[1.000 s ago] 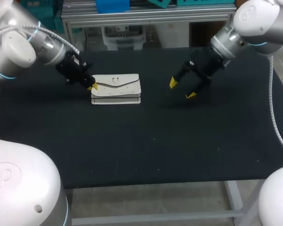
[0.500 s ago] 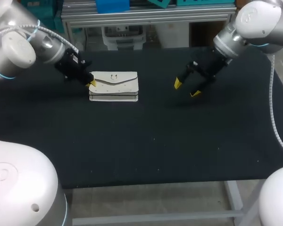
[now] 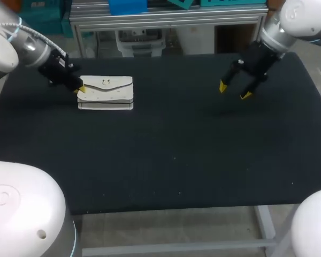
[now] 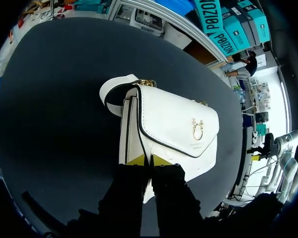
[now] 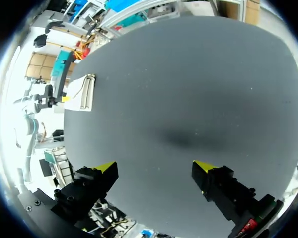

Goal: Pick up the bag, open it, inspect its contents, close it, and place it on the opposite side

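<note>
Head view: the white bag [image 3: 106, 92] lies far left on the table [image 3: 176, 155], the left gripper [image 3: 79, 90] at its left end, the right gripper [image 3: 234, 91] spread wide at far right. Left wrist view: jaws pinch the bag's end. Right wrist view: jaws apart, bag far off to the left.

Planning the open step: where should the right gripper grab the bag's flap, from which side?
Probably the free edge of the flap beside the gold clasp, right gripper coming from the near side: it folds at the far edge, tip pointing nearward. The left gripper holds the bag by its left end.
</note>
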`<state>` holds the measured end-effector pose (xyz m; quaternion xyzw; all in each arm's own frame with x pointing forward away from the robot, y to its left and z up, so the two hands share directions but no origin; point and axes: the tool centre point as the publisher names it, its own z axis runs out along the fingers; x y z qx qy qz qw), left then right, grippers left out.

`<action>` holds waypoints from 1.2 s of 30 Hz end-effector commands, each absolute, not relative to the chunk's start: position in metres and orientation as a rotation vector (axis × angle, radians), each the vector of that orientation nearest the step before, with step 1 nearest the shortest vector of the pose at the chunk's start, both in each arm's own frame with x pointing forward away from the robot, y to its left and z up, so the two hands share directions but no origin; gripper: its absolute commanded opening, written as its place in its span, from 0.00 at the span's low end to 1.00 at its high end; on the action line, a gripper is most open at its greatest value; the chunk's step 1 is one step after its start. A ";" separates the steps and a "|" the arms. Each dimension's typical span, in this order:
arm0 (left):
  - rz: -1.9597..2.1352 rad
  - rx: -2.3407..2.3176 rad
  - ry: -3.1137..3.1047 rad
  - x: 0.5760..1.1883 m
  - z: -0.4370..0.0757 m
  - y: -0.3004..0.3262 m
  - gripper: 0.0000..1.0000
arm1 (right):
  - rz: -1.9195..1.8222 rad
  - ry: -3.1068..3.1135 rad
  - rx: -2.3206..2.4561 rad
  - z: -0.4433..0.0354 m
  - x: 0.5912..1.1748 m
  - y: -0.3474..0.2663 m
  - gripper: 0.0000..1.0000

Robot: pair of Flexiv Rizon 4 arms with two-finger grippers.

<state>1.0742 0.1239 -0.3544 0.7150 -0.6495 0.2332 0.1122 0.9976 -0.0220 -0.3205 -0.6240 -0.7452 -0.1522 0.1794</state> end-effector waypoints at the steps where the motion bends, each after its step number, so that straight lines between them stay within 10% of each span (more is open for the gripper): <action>1: 0.643 2.090 -1.908 1.092 -0.356 0.149 0.00 | -0.384 -2.132 -1.787 -0.314 1.002 -0.028 1.00; 36: 0.393 2.247 -1.954 1.146 -0.361 0.313 0.00 | -0.169 -2.236 -1.868 -0.308 1.009 -0.060 1.00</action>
